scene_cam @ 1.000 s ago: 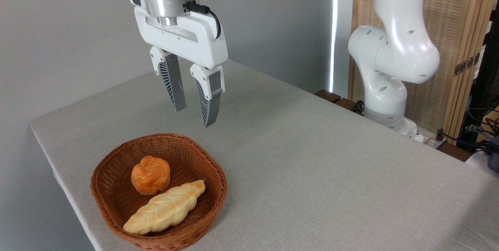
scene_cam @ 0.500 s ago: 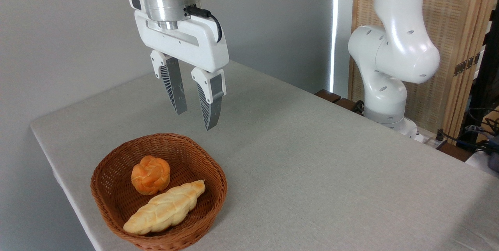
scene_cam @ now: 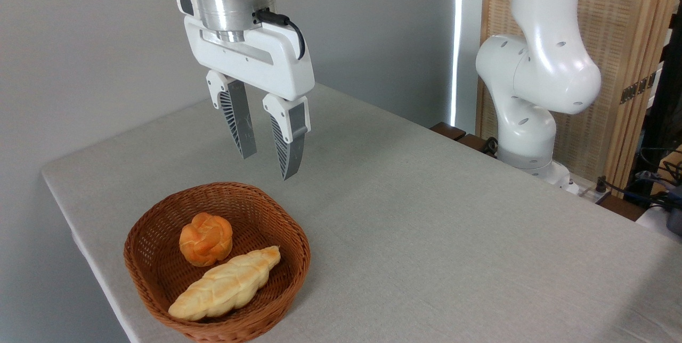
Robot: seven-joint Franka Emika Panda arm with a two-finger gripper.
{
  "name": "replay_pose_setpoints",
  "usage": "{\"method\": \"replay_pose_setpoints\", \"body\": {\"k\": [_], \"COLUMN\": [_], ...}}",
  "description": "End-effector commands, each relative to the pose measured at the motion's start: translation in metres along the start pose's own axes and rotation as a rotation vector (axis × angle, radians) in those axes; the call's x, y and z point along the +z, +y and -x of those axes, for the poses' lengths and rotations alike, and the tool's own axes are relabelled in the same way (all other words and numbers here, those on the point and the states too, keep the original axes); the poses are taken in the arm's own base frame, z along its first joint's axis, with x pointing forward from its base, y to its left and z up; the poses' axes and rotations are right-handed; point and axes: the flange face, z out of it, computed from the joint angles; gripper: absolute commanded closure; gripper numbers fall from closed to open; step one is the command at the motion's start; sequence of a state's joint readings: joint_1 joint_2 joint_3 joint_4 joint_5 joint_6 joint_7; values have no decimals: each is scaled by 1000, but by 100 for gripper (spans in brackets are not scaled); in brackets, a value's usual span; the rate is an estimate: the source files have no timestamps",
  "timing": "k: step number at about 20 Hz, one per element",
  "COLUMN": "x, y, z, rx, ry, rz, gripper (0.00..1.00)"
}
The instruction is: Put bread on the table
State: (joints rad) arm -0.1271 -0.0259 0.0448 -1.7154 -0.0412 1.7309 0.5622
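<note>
One small round orange bun with a knotted, braided top (scene_cam: 205, 239), lying inside a brown woven wicker basket (scene_cam: 154, 231), toward its far left part, on the basket floor. One long pale-yellow braided loaf (scene_cam: 225, 284), same basket, lying on a slant from near left to far right; its far side touches the near side of the bun. Basket: shallow, rounded, placed at the near left corner of a large flat rectangular table covered in light grey cloth (scene_cam: 426, 226), its near rim close to the table's near edge. One white two-finger gripper with grey ribbed fingers (scene_cam: 268, 166), hanging in the air above the basket's far rim, pointing down, well apart from both breads; jaws fully open, nothing between them. One metal wrist flange with a black cable (scene_cam: 282, 26), directly above the gripper body. One white robot arm base and joints (scene_cam: 533, 76), standing at the far right beside the table edge. One plain grey wall (scene_cam: 80, 39), behind the table on the left. One pale woven screen in a wooden frame (scene_cam: 623, 29), far right, behind the arm. Several dark cables (scene_cam: 655, 172), at the right edge, details unclear.
</note>
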Motion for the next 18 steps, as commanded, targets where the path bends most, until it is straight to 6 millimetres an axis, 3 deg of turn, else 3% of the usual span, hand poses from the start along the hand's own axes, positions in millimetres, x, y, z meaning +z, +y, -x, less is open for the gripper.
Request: {"method": "replay_pose_setpoints", "body": {"k": [1,13,18], "x": [-7,-13,15], "y": [-2,-7,3], "z": [2,-7,-18], "rx": [-1,2,28], "ry": [-5,90,135], "rz": [7,-59,-87], "gripper": [0,0,0]}}
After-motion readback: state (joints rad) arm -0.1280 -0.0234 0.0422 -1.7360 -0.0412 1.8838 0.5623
